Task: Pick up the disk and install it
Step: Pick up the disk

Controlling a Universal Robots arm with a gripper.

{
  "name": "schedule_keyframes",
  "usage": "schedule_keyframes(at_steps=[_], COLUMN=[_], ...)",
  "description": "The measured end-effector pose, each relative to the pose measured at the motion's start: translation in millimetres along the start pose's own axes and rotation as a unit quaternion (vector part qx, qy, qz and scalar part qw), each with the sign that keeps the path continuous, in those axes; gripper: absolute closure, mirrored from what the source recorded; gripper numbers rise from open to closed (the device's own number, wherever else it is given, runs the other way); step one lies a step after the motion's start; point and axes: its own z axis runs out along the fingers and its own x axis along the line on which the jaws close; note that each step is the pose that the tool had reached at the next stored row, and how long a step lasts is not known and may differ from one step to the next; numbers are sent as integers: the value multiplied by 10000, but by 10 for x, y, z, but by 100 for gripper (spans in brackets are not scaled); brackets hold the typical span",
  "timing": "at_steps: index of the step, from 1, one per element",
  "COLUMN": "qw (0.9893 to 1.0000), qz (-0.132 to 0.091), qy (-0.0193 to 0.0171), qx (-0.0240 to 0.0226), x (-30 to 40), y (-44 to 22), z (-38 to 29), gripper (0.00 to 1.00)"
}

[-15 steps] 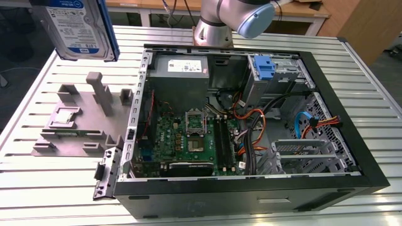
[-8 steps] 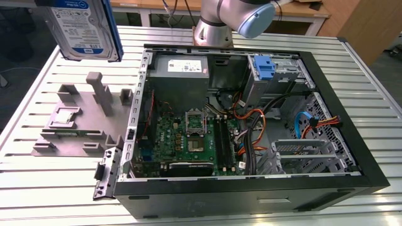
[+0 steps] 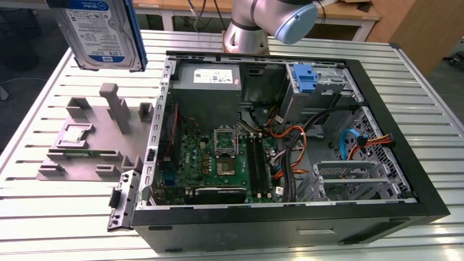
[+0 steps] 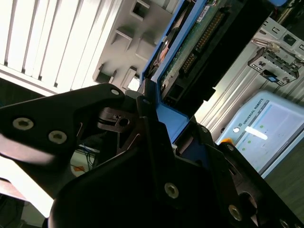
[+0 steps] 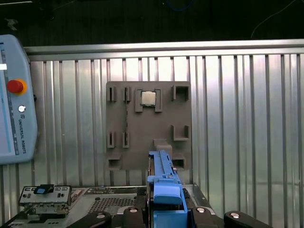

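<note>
Exterior view's far left has the disk point(image 3: 101, 33) hanging high over the grey fixture point(image 3: 80, 136), w/ the gripper point(image 5: 166, 212) (first wrist view) pinching its blue-railed edge, so we reckon pickup's done, install in the PC case point(image 3: 406, 179) not yet.

Bright, even light washed the ribbed silver metal tabletop point(image 3: 43, 217), leaving pale glare along its slats and on the silver metal disk point(image 3: 98, 32). The open black computer case point(image 3: 427, 190) lay shadowed inside. In the second wrist view the black claw point(image 4: 154, 107) was dark against overexposed slats.
</note>
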Motion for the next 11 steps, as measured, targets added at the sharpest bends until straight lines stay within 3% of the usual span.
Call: schedule_keyframes(at_steps=[11], qw=[10000], qz=[1], qy=[1], qx=[0], x=[-4], y=[-81], z=[5], gripper=[63])
